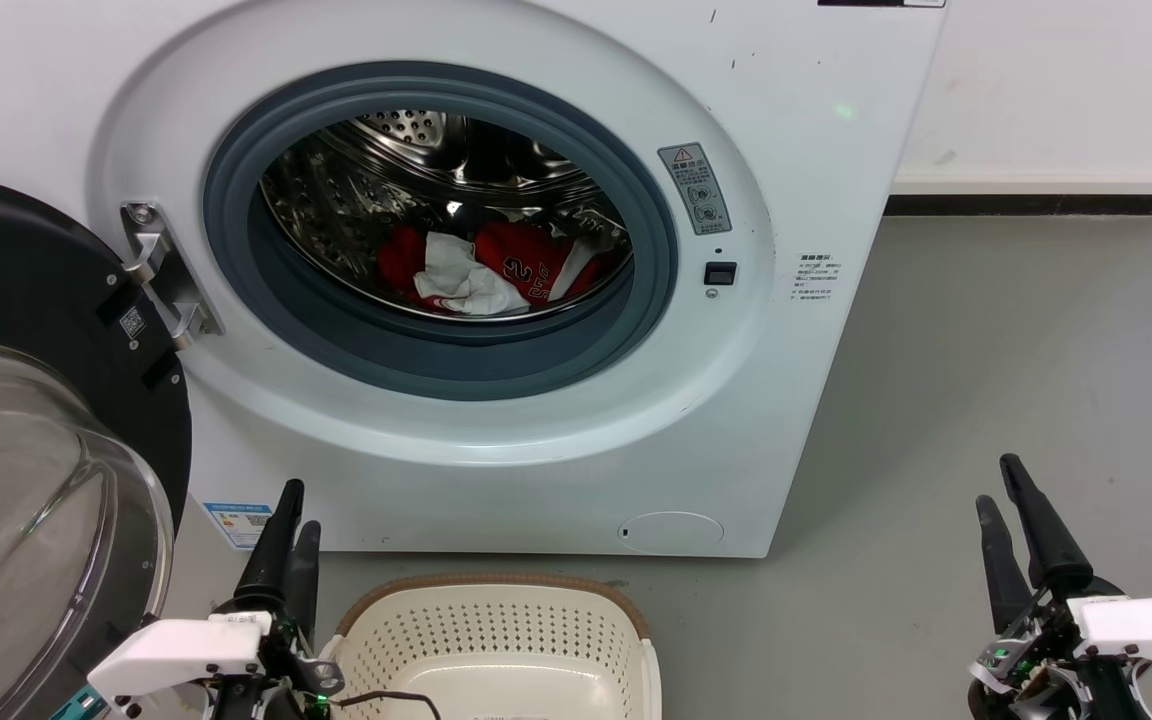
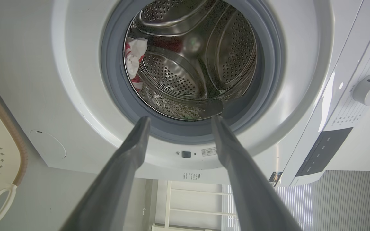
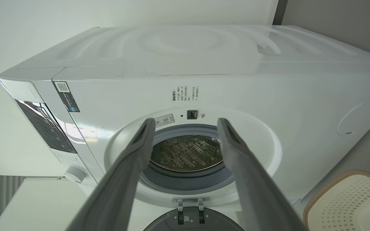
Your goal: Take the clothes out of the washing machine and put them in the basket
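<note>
Room as I view it remotely. Plain white painted wall [image 1: 1056, 80]. At the wall's foot I see a white ledge over a black skirting strip [image 1: 1036, 205]. Below the wall lies a smooth pale grey floor [image 1: 986, 400], with a soft shadow beside the washing machine. Adjoining the wall, the left wrist view shows a white ribbed panel [image 2: 348, 199] and a white bar frame [image 2: 191, 202].

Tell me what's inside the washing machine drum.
A red jersey with white numbers and a white cloth lie on the drum floor; anything beneath them is covered.
</note>
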